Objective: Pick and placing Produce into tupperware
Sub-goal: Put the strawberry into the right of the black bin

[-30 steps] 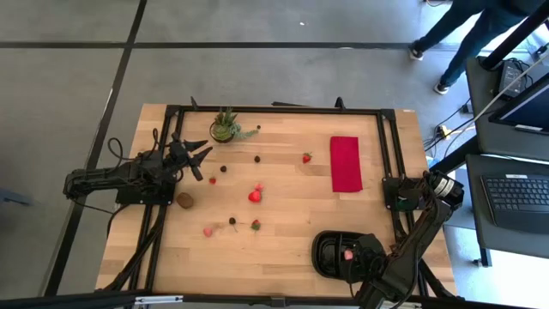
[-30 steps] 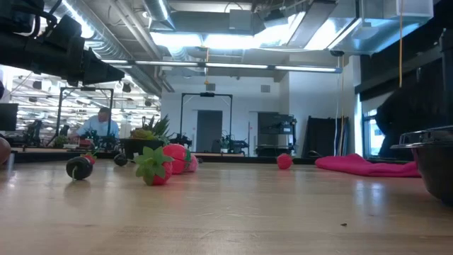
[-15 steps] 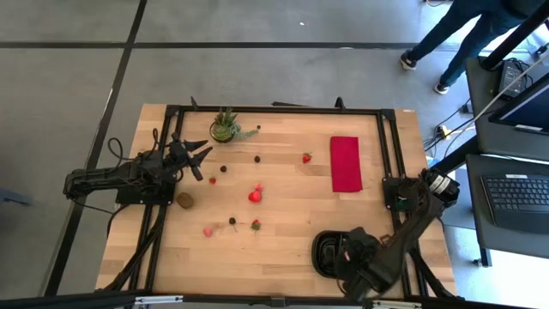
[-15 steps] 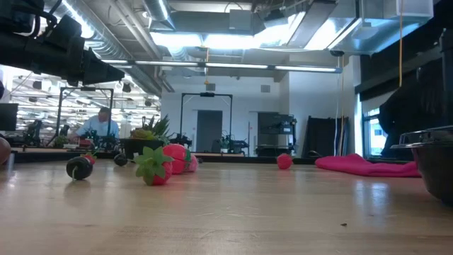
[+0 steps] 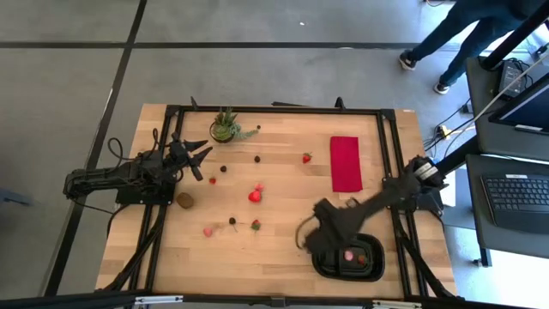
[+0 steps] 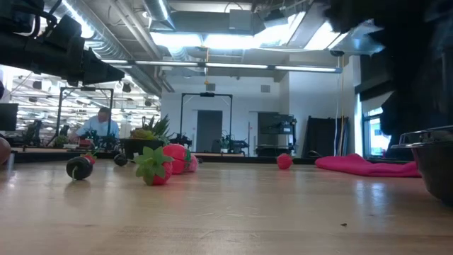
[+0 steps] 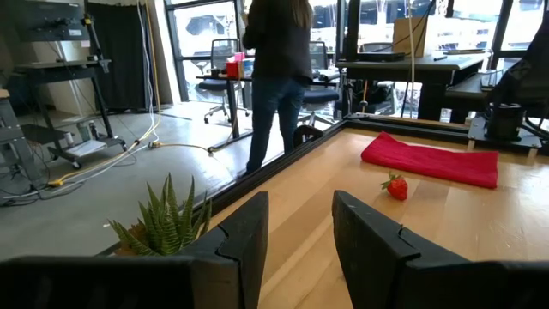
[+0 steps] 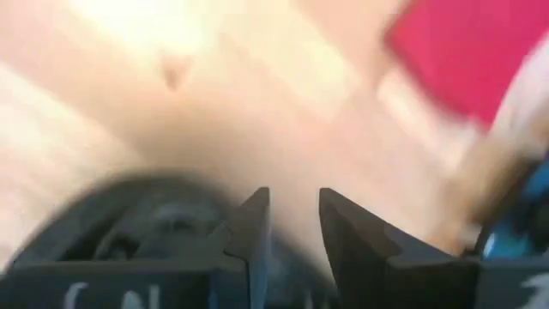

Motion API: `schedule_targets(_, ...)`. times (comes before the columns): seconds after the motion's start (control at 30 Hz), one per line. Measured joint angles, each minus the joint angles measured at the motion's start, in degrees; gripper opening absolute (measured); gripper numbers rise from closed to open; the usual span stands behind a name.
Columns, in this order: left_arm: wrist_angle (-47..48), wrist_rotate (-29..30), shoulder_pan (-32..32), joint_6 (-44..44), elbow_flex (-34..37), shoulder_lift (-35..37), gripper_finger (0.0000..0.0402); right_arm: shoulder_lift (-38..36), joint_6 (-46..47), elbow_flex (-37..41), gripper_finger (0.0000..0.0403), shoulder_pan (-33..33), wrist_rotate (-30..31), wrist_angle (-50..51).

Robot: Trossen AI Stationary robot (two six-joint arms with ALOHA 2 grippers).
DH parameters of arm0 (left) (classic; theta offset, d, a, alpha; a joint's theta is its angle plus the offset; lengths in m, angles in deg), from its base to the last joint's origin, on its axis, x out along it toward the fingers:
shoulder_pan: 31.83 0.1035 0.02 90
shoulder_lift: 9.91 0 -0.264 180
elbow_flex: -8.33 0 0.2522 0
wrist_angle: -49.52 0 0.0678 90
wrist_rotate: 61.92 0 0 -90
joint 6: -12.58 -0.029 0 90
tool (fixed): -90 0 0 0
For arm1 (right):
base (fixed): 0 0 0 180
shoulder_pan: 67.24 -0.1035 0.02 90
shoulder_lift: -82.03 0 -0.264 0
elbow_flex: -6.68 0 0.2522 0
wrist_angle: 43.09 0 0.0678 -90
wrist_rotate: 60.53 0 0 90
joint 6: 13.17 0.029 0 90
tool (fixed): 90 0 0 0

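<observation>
The tupperware (image 5: 330, 257) is a black tray near the table's near right corner, with two red pieces (image 5: 354, 257) in it. Loose produce lies mid-table: a strawberry (image 5: 306, 158), red pieces (image 5: 256, 194), a green-topped strawberry (image 5: 255, 225), dark berries (image 5: 257, 159) and a brown kiwi (image 5: 184, 201). My right gripper (image 5: 304, 236) hangs pointing down over the tray's far left rim; in its wrist view it (image 8: 294, 232) is open, with nothing between the fingers. My left gripper (image 5: 202, 159) waits level at the table's left, open (image 7: 300, 249) and empty.
A potted plant (image 5: 226, 127) stands at the far left. A flat red cloth (image 5: 345, 163) lies at the far right. A black frame (image 5: 274, 110) runs along the table's edges. A person stands on the floor beyond the far right corner (image 5: 446, 34).
My right gripper has swung from the table's near edge, across the tray, toward the table's middle, rolling as it went; it now stands by the tray's far left rim. The tray and its red pieces are uncovered.
</observation>
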Motion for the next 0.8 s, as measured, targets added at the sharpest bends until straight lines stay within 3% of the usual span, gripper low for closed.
schedule_targets(0.27,0.0,0.0,0.0,-0.1,0.0,0.0,0.0124,0.0,-24.5,-0.8,0.0104,13.6,3.0,-8.5)
schedule_targets(0.37,0.0,0.0,0.0,-0.1,0.0,0.0,0.0124,0.0,-32.4,-0.8,0.0104,18.5,6.9,-12.9)
schedule_targets(0.5,0.0,0.0,0.0,-0.1,0.0,0.0,0.0124,0.0,-35.2,-0.8,0.0104,24.3,11.1,-17.6)
schedule_targets(0.7,0.0,0.0,0.0,-0.1,0.0,0.0,0.0124,0.0,-46.1,-0.8,0.0104,30.7,11.0,-22.9)
schedule_targets(0.8,0.0,0.0,0.0,-0.1,0.0,0.0,0.0124,0.0,-50.2,-0.8,0.0104,33.9,6.6,-23.0)
